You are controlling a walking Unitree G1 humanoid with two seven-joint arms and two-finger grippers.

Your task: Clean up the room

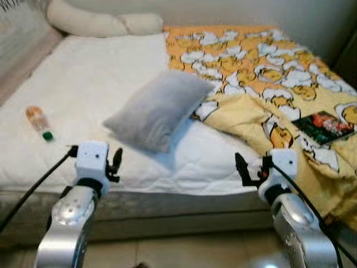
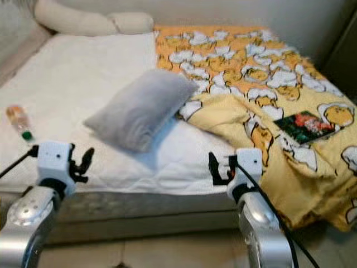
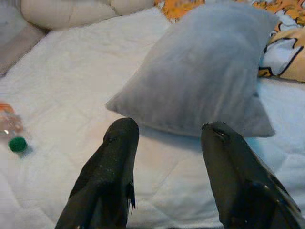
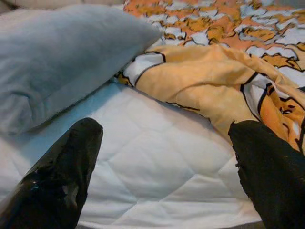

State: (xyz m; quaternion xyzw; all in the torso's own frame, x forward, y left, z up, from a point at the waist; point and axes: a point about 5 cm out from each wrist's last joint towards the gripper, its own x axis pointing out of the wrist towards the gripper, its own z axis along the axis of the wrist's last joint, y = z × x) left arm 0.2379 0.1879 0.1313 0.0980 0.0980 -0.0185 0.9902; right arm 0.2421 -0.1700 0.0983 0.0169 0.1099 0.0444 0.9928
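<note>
A white quilted mattress (image 1: 111,95) bears a grey pillow (image 1: 159,109) at centre, yellow blanket (image 1: 268,72) at two o'clock; left gripper (image 3: 167,138) and right gripper (image 4: 167,138) hover released.

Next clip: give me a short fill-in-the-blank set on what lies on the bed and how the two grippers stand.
1. The grey pillow lies on the white ____.
2. The bottle lying on its side has a ____ cap.
3. The book rests on the yellow patterned ____.
4. The left gripper and right gripper both have their fingers ____.

Missing words: mattress; green; blanket; open
</note>
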